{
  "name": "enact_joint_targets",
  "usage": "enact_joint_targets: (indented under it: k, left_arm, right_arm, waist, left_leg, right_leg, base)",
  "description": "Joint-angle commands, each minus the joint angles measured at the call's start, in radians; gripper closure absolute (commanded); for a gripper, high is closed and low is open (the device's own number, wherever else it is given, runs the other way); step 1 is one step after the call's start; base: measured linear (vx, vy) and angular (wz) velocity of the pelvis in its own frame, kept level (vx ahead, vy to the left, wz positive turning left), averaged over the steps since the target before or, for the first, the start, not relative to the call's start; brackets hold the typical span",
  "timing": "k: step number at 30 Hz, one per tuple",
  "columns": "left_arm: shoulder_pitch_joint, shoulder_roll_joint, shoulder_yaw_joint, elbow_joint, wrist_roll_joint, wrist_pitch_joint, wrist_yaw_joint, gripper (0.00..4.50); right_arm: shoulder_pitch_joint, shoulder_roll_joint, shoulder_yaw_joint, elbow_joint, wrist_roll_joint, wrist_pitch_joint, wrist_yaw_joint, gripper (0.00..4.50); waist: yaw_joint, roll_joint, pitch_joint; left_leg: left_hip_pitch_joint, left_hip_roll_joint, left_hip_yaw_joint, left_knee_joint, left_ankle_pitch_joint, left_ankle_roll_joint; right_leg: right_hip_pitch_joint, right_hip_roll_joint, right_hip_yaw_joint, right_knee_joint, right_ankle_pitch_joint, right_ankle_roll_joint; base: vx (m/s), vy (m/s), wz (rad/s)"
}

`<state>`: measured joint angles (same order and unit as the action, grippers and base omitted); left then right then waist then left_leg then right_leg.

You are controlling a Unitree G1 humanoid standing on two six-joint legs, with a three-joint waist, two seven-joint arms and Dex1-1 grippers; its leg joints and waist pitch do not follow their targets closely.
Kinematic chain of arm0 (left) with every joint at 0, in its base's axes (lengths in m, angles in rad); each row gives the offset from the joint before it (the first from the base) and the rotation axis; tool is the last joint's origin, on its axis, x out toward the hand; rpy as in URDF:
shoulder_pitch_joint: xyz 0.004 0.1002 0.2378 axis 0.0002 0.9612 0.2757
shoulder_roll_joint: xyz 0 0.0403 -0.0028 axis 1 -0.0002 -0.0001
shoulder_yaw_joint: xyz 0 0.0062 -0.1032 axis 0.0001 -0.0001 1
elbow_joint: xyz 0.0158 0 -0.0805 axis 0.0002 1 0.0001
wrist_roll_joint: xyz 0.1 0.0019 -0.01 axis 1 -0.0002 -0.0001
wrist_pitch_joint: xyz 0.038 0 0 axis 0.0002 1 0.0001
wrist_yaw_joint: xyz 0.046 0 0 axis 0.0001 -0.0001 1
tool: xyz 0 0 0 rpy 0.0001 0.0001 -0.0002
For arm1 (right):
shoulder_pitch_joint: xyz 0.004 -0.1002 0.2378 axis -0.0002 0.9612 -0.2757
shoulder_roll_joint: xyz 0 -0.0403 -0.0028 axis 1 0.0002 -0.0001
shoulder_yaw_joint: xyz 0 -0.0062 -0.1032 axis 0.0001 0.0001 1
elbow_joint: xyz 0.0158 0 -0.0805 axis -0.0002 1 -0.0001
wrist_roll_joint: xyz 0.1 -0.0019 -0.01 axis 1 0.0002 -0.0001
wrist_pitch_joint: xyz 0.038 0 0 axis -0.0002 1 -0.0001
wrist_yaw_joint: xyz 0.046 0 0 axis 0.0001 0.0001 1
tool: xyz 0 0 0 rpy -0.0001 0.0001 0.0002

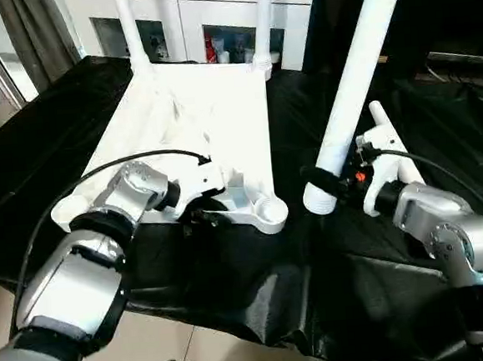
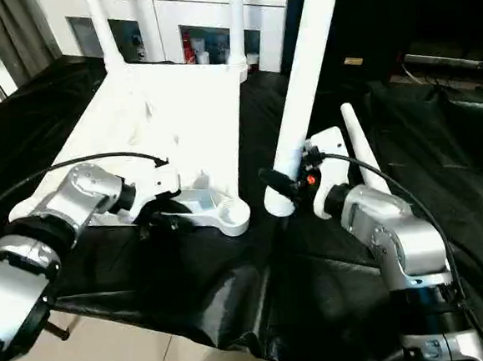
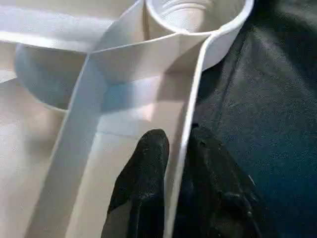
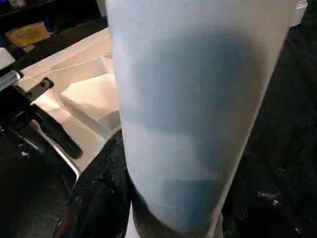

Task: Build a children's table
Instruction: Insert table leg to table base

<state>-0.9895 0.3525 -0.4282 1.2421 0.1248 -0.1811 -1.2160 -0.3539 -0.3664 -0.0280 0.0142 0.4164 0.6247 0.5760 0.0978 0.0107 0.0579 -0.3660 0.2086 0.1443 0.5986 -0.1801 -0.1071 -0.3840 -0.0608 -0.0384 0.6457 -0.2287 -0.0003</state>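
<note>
The white table top (image 1: 195, 125) lies ribbed side up, left jaws (image 3: 176, 163) pinching its near rim, right jaws (image 1: 330, 186) at three o'clock grasping a leg (image 1: 355, 79).

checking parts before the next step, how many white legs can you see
4: two legs stand in the tabletop's far sockets, one is held upright in the right pincer, and one lies on the black cloth behind that arm.

forearms (image 1: 74, 286): silver shells, black joint bands | wrists: white housings, black cables looped | fingers (image 3: 141, 183): black, matte | right wrist: a small red-orange mark is seen
</note>
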Motion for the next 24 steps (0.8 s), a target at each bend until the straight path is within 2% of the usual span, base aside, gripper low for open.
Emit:
enact_joint_targets:
  k: [1,5,8,11,12,14,15,16,17,18,19,20,21,22,23,24]
  left_arm:
    - [-0.02,0.015,0.002,0.018,0.023,-0.012,0.006,3.88]
    - [-0.023,0.016,0.008,0.033,0.036,-0.015,0.03,4.18]
    - [-0.018,0.023,-0.021,0.028,0.079,-0.011,0.066,4.39]
    - [0.013,0.017,-0.016,0.001,0.074,0.027,0.04,4.47]
    - [0.034,0.006,-0.001,-0.019,0.058,0.057,0.024,4.49]
    - [0.054,-0.005,0.009,-0.043,0.046,0.098,0.037,4.5]
    - [0.1,-0.037,0.05,-0.106,0.002,0.159,0.085,4.5]
    - [0.117,-0.054,0.074,-0.13,-0.019,0.184,0.111,4.5]
    - [0.137,-0.063,0.087,-0.163,-0.035,0.204,0.114,4.5]
    - [0.162,-0.074,0.101,-0.208,-0.054,0.232,0.115,4.5]
    - [0.162,-0.074,0.101,-0.208,-0.054,0.232,0.115,4.5]
    - [0.219,-0.077,0.095,-0.308,-0.064,0.257,0.103,4.5]
    - [0.248,-0.08,0.095,-0.36,-0.069,0.275,0.108,4.5]
    - [0.248,-0.08,0.095,-0.36,-0.069,0.275,0.108,4.5]
    - [0.275,-0.082,0.098,-0.408,-0.073,0.29,0.115,4.5]
    - [0.298,-0.084,0.104,-0.446,-0.077,0.297,0.125,4.5]
  right_arm:
    - [0.0,-0.009,-0.02,-0.034,0.002,0.009,0.0,2.59]
    - [0.0,-0.005,-0.02,-0.037,0.007,0.009,0.0,2.59]
    - [-0.001,0.001,-0.013,-0.038,0.014,0.006,0.008,2.59]
    - [-0.008,0.013,-0.015,-0.036,0.032,0.006,0.017,2.59]
    - [-0.014,0.016,-0.017,-0.035,0.04,0.01,0.02,2.59]
    - [-0.018,0.02,-0.018,-0.038,0.049,0.016,0.023,2.59]
    - [-0.027,0.024,-0.013,-0.042,0.06,0.026,0.032,2.59]
    - [-0.031,0.025,-0.009,-0.043,0.064,0.031,0.039,2.59]
    - [-0.033,0.024,-0.001,-0.044,0.063,0.031,0.045,2.59]
    - [-0.037,0.023,0.009,-0.044,0.061,0.031,0.053,2.59]
    - [-0.037,0.023,0.009,-0.044,0.061,0.031,0.053,2.59]
    - [-0.052,0.021,0.024,-0.028,0.053,0.025,0.069,2.59]
    - [-0.063,0.02,0.031,-0.014,0.047,0.02,0.076,2.59]
    - [-0.063,0.02,0.031,-0.014,0.047,0.02,0.076,2.59]
    - [-0.072,0.021,0.036,-0.001,0.042,0.015,0.081,2.59]
    - [-0.086,0.025,0.039,0.02,0.035,0.009,0.082,2.59]
  waist:
    - [0.0,0.01,-0.078]
    - [-0.002,0.009,-0.077]
    - [-0.007,0.006,-0.076]
    - [-0.011,0.006,-0.073]
    - [-0.01,0.002,-0.073]
    - [-0.01,0.005,-0.074]
    - [-0.01,-0.005,-0.074]
    - [-0.008,-0.008,-0.072]
    - [-0.007,-0.005,-0.073]
    - [-0.004,-0.01,-0.074]
    - [-0.003,-0.007,-0.074]
    - [-0.004,-0.017,-0.073]
    - [-0.005,-0.013,-0.073]
    - [-0.007,-0.014,-0.069]
    - [-0.006,-0.013,-0.069]
    - [-0.006,-0.03,-0.067]
  left_leg:
    - [0.009,0.004,0.01,-0.061,-0.102,-0.009]
    - [0.008,0.004,0.01,-0.062,-0.11,-0.011]
    - [0.005,0.004,0.008,-0.064,-0.113,-0.012]
    - [0.005,0.003,0.009,-0.065,-0.123,-0.011]
    - [0.005,0.004,0.01,-0.066,-0.123,-0.006]
    - [0.006,0.006,0.01,-0.065,-0.112,-0.003]
    - [0.006,0.009,0.012,-0.065,-0.097,0.009]
    - [0.004,0.007,0.012,-0.064,-0.097,0.016]
    - [0.007,0.007,0.014,-0.064,-0.099,0.021]
    - [0.005,0.009,0.015,-0.064,-0.096,0.032]
    - [0.003,0.01,0.013,-0.064,-0.092,0.032]
    - [0.004,0.009,0.016,-0.065,-0.091,0.035]
    - [0.0,0.012,0.013,-0.067,-0.087,0.037]
    - [0.003,0.011,0.015,-0.066,-0.097,0.04]
    - [0.005,0.009,0.017,-0.066,-0.105,0.039]
    - [0.004,0.011,0.02,-0.07,-0.109,0.036]
  right_leg:
    - [0.072,-0.059,0.04,-0.067,0.166,-0.272]
    - [0.073,-0.061,0.04,-0.069,0.145,-0.273]
    - [0.075,-0.061,0.039,-0.069,0.135,-0.271]
    - [0.074,-0.063,0.04,-0.074,0.093,-0.265]
    - [0.073,-0.064,0.041,-0.076,0.077,-0.269]
    - [0.072,-0.064,0.041,-0.072,0.095,-0.277]
    - [0.071,-0.063,0.04,-0.067,0.13,-0.292]
    - [0.069,-0.063,0.039,-0.069,0.124,-0.295]
    - [0.069,-0.063,0.039,-0.07,0.117,-0.297]
    - [0.067,-0.065,0.039,-0.072,0.099,-0.296]
    - [0.068,-0.066,0.039,-0.069,0.096,-0.296]
    - [0.067,-0.065,0.039,-0.072,0.088,-0.291]
    - [0.069,-0.067,0.038,-0.069,0.08,-0.284]
    - [0.061,-0.066,0.039,-0.074,0.048,-0.272]
    - [0.059,-0.065,0.04,-0.079,0.022,-0.262]
    - [0.059,-0.066,0.04,-0.084,-0.03,-0.243]
  base:
    - [0.0,0.0,0.0]
    - [0.0,0.0,0.0]
    - [0.0,0.0,0.0]
    - [0.0,0.0,0.0]
    - [0.0,0.0,0.0]
    - [0.0,0.0,0.0]
    - [0.0,0.0,0.0]
    - [0.0,0.0,0.0]
    - [0.0,0.0,0.0]
    - [0.0,0.0,0.0]
    - [0.0,0.0,0.0]
    - [0.0,0.0,0.0]
    - [0.0,0.0,0.0]
    - [0.0,0.0,0.0]
    - [0.0,0.0,0.0]
    - [0.0,0.0,0.0]
